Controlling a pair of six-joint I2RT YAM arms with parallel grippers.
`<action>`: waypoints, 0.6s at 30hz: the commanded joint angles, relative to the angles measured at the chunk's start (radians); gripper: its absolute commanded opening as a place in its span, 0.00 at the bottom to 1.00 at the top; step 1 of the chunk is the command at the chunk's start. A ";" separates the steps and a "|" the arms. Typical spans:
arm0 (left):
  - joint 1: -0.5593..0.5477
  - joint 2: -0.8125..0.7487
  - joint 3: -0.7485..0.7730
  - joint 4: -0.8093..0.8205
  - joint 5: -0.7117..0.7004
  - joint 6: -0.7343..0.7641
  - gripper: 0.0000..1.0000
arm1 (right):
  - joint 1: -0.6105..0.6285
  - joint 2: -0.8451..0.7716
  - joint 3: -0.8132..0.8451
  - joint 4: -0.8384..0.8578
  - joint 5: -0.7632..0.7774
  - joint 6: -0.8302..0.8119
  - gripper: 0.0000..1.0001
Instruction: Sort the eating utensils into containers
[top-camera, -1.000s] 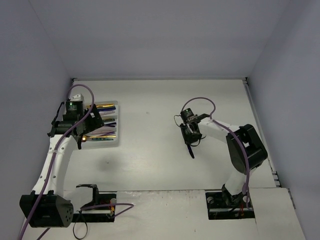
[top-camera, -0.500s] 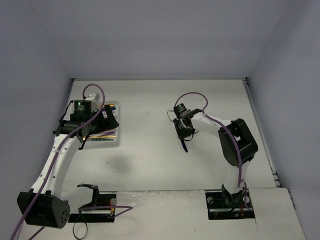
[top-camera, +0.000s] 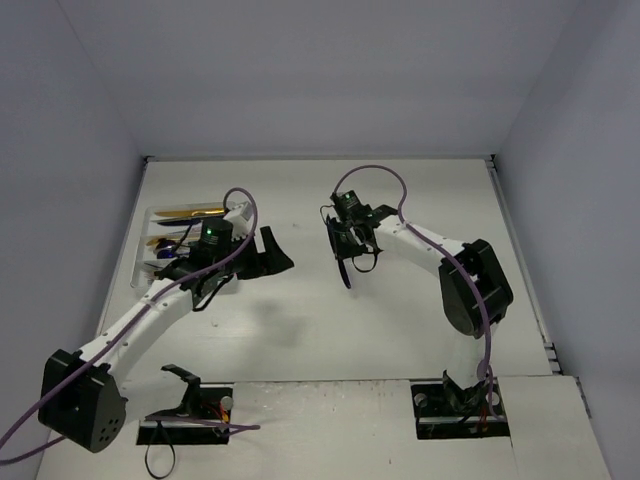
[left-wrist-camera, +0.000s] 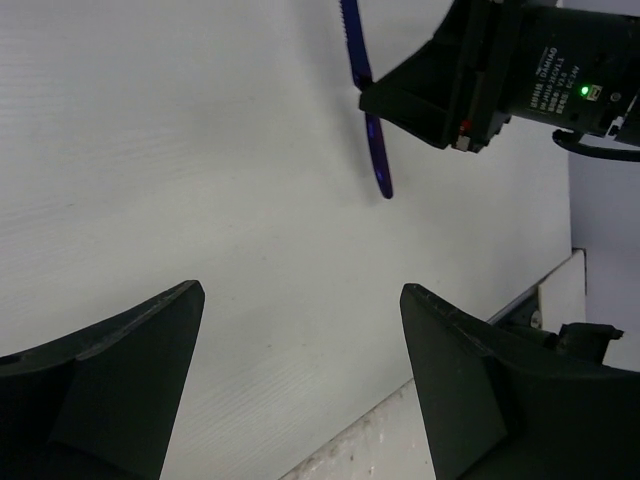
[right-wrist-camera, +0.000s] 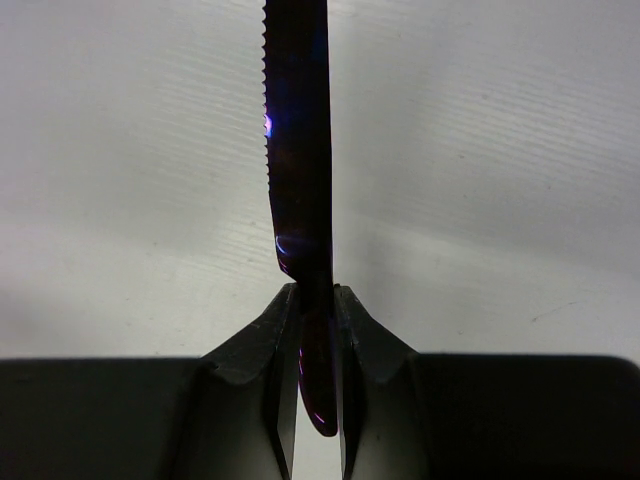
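My right gripper (top-camera: 345, 243) is shut on a dark blue knife (top-camera: 346, 272) near the table's middle. The knife is held roughly level above the table. In the right wrist view the serrated blade (right-wrist-camera: 298, 130) runs up out of the shut gripper (right-wrist-camera: 315, 296). My left gripper (top-camera: 279, 251) is open and empty, a little left of the knife. In the left wrist view it (left-wrist-camera: 300, 292) is wide open over bare table, with the knife (left-wrist-camera: 364, 110) ahead. The white cutlery tray (top-camera: 158, 214) lies at the far left with gold utensils (top-camera: 195, 212) and other colours in it, partly hidden by the left arm.
The left arm (top-camera: 150, 310) stretches from the near left across the tray's near end. The right arm (top-camera: 465, 275) reaches in from the right. Walls close the table at the back and on both sides.
My left gripper has swung from over the tray to the right, toward the knife. My right gripper has carried the knife left and farther back.
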 joint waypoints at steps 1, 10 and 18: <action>-0.091 0.061 0.001 0.256 0.020 -0.064 0.77 | 0.029 -0.100 0.076 0.008 -0.049 0.069 0.00; -0.237 0.240 0.085 0.330 -0.012 -0.016 0.72 | 0.041 -0.167 0.122 0.008 -0.109 0.164 0.00; -0.259 0.282 0.105 0.391 -0.018 -0.049 0.66 | 0.044 -0.209 0.118 0.010 -0.122 0.199 0.00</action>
